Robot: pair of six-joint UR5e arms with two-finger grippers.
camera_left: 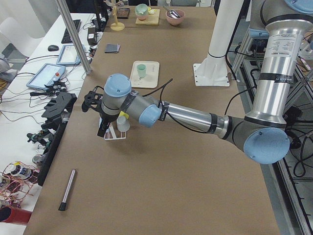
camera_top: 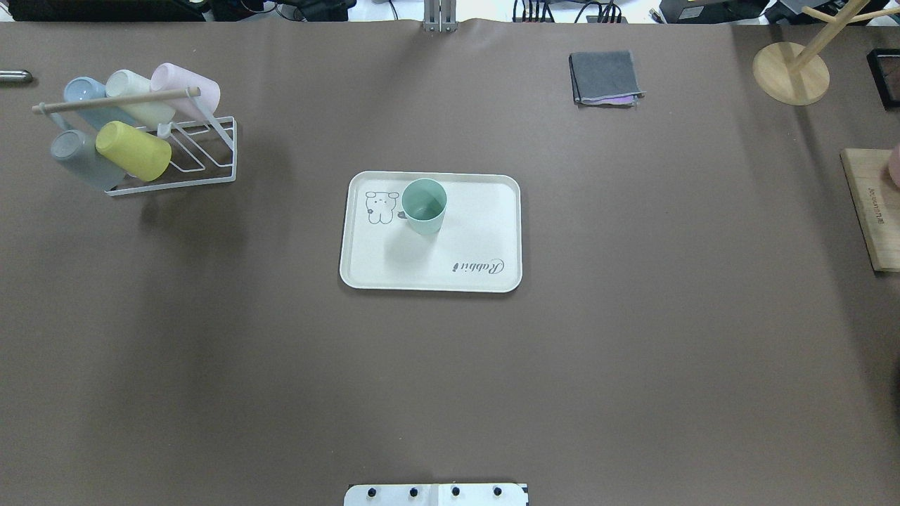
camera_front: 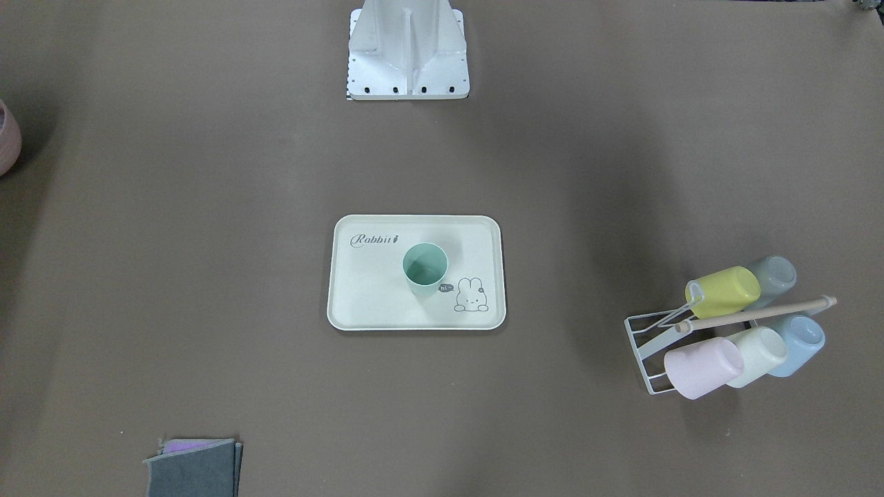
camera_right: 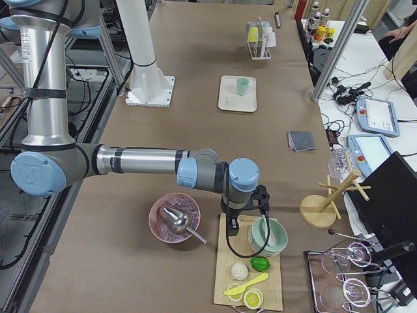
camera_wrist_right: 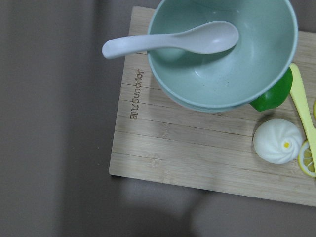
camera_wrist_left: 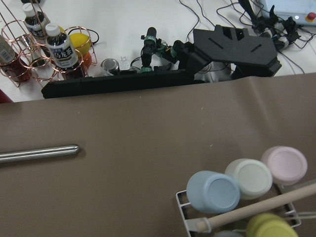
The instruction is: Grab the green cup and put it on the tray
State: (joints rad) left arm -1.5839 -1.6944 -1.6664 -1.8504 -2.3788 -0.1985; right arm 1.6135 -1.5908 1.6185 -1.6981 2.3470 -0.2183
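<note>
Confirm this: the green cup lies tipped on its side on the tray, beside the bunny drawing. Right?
No. The green cup stands upright, mouth up, on the tray, beside the bunny drawing; the overhead exterior view shows it.

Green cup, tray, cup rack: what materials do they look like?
Green cup: likely matte plastic, uniform mint colour, no glare.
Tray: cream plastic by the look, smooth, printed script.
Cup rack: thin white wire, probably coated metal; pale wooden-looking rod.
</note>
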